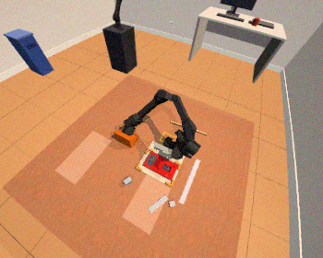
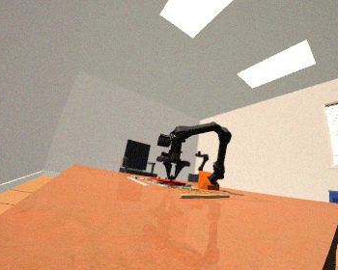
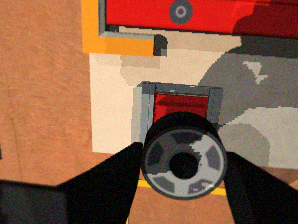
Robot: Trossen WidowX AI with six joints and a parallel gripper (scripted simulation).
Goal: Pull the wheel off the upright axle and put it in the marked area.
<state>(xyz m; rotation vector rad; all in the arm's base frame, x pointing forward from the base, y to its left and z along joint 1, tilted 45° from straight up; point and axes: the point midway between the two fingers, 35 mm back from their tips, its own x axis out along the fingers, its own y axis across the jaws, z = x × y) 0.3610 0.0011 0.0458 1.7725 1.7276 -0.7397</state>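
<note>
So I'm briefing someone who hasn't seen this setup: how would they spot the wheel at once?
Find the black arm's gripper over the cream board with the red panel. Clamped between the two black fingers is the wheel: a black tyre around a grey spoked hub with a dark centre hole, the only round spoked part there.

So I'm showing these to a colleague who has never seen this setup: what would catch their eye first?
Probably the dark-tyred wheel with grey spokes, filling the lower middle of the wrist view, pinched between the two black fingers of the tool. Just behind it lies the bright red flat panel on the cream board with an orange corner border. From above, the black jointed arm arches over the brown table.
</note>
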